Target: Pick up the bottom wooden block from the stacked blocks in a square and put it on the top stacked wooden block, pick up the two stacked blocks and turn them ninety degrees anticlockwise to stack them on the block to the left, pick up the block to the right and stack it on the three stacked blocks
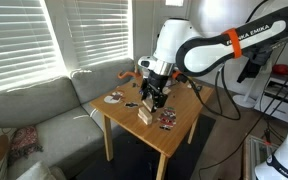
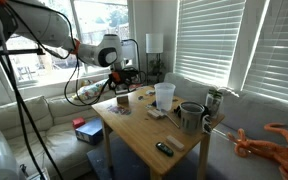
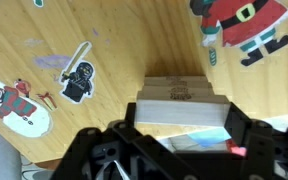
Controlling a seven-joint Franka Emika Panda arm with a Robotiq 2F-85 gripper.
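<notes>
- Your gripper (image 3: pixel 181 128) fills the bottom of the wrist view. Its jaws are clenched on the stacked blocks (image 3: pixel 180 105): one pale face sits squarely between the black fingers, and a second block edge shows just behind it.
- The grip looks centred, with both fingers level on the side faces. How many blocks are actually pinched cannot be told from this angle.
- Beyond the blocks, a dark figure sticker (image 3: pixel 77 76), a snowman sticker (image 3: pixel 14 103) and a Santa sticker (image 3: pixel 246 25) lie flat on the table (image 3: pixel 124 40). None of them obstructs you.
- In an exterior view the arm points straight down over the tabletop with the pale stack under the fingers. The stack is not clear of the wood.
- Small dark items (image 1: pixel 167 120) lie just beside the stack.
- Judgement: the step in hand is handling the stack for the quarter turn.
- Lift it straight up.
- Turn it about the vertical only.
- Steer clear of the dark items.
- Seat the stack flush before you release.
- The neighbouring blocks are not distinguishable here, so confirm the target before you move.
</notes>
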